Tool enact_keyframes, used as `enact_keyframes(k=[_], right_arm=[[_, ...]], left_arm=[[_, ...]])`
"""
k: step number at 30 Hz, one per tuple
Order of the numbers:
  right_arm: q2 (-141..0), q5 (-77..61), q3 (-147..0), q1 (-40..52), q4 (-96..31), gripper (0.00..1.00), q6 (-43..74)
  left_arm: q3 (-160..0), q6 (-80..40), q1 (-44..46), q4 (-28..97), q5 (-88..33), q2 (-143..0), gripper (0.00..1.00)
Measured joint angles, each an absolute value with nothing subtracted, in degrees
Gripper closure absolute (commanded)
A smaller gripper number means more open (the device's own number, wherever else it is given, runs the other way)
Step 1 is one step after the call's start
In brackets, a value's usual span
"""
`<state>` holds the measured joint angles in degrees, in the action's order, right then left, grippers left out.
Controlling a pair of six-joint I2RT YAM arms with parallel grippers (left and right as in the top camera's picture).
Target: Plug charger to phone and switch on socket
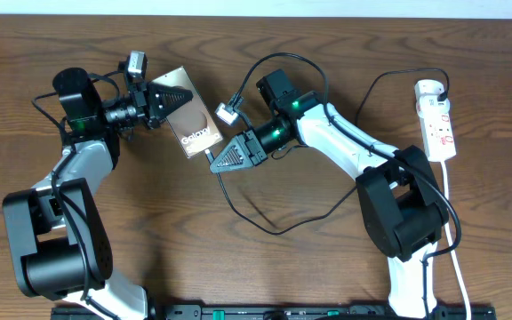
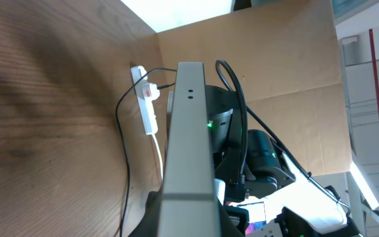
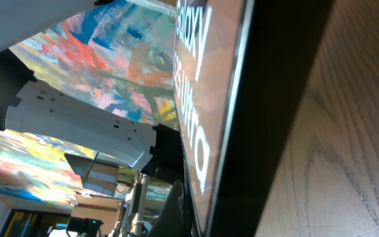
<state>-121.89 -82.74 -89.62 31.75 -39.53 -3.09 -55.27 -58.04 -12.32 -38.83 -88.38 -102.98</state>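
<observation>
Brown wood-grain table (image 1: pixel 265 271): one, under both arms.
Phones: one flat, rectangular, shiny grey-brown phone (image 1: pixel 192 124) with white "Galaxy" lettering. It is between the two arms, left of the table's middle. The left wrist view shows it edge-on (image 2: pixel 189 131). In the right wrist view it fills much of the frame (image 3: pixel 206 99).
Chargers: one thin black charger cable (image 1: pixel 272 230). It loops over the wood from the right gripper's tip, then arcs across to the power strip.
Power strips: one long white power strip (image 1: pixel 438 120) (image 2: pixel 149 105) with small red marks too small to count. It sits at the table's right side, well apart from the phone. Its thicker white cord (image 1: pixel 452 213) trails toward the near edge.
Arms: two, one gripper each.
Left gripper (image 1: pixel 169 100): fully closed, clamped on the end of the phone away from the lettering. The phone is lifted off the wood.
Right gripper (image 1: pixel 216 160): fully closed, its tip just off the middle of the phone's lettered end. The charger cable runs out from under it. The plug tip cannot be made out, so whether it sits in the phone cannot be told.
</observation>
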Motion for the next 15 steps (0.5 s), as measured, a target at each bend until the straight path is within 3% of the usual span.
enact_keyframes(k=[15], right_arm=[[-121.93, -82.65, -89.36, 31.75, -36.16, 0.99, 1.74]], left_arm=[[-55.29, -54.57, -11.14, -39.09, -87.59, -102.98, 0.93]])
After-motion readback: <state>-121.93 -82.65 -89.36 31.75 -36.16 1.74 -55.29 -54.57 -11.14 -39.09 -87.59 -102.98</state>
